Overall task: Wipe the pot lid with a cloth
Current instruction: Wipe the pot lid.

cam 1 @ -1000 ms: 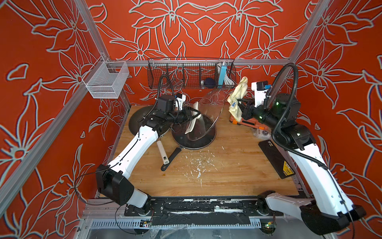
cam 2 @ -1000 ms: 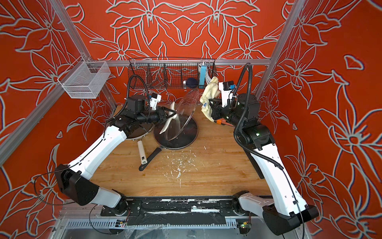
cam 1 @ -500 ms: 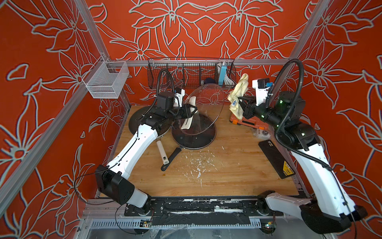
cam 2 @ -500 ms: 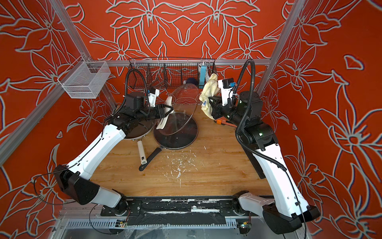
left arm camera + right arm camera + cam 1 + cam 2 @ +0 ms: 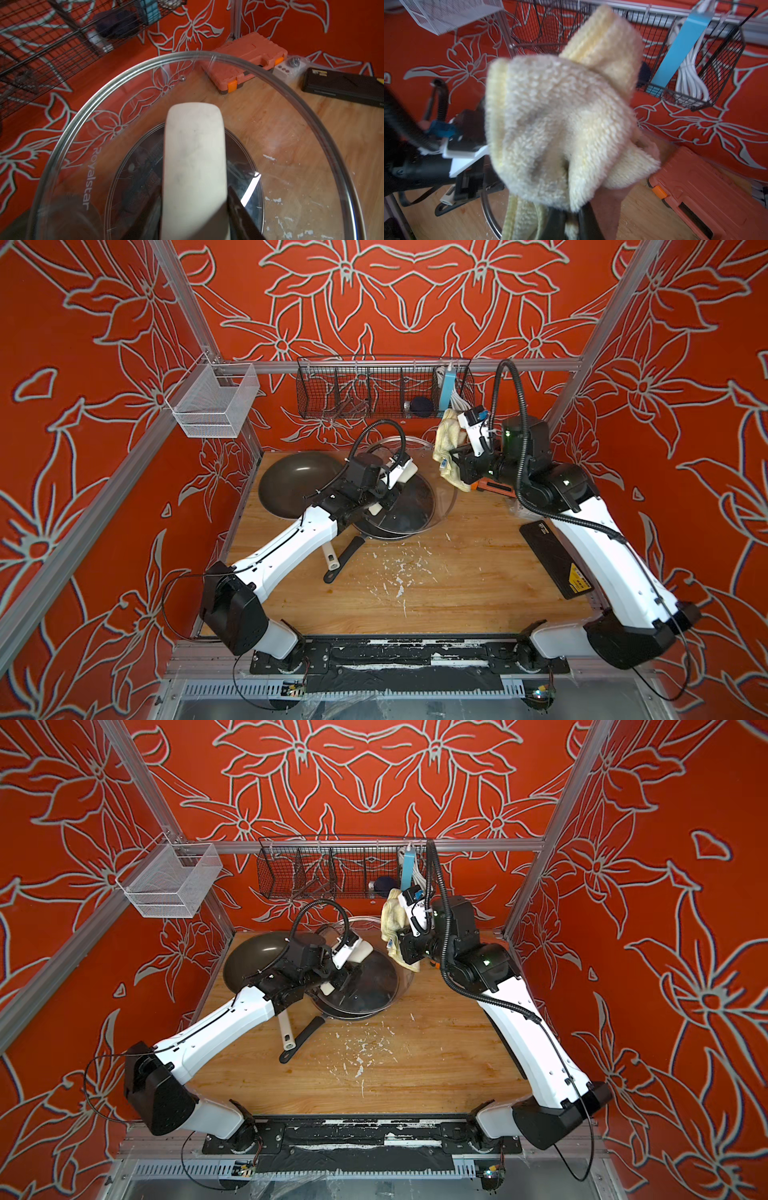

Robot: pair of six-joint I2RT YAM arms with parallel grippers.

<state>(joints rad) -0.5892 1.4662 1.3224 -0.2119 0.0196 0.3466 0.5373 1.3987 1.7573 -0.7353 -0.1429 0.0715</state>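
Lid (image 5: 280, 124): clear domed glass, thin steel rim, broad cream strap handle (image 5: 194, 166), smooth and scuffed grey. Left end effector (image 5: 194, 218) is clamped on that handle and holds the lid tilted in the air at centre far.

Cloth (image 5: 560, 124): cream-yellow terry, nubbly, bunched into a lump, greyish soiling in the folds. Right end effector (image 5: 571, 222) is closed on its lower part. The cloth hangs just right of the lid's far-right rim. Can't tell if they touch.

Under the lid: black round pan (image 5: 399, 522) on the bench (image 5: 457, 597), long black handle pointing near. Dark matte wok (image 5: 291, 481) to its left.

Right of the cloth: ribbed orange plastic case (image 5: 249, 60). Flat black box (image 5: 557, 560) at the right edge. White flecks (image 5: 399, 572) are scattered mid-bench. Black wire basket (image 5: 374, 393) on the far wall, above the lid.

The left arm hides the pan's left side. The cloth fills the middle of the right wrist view.
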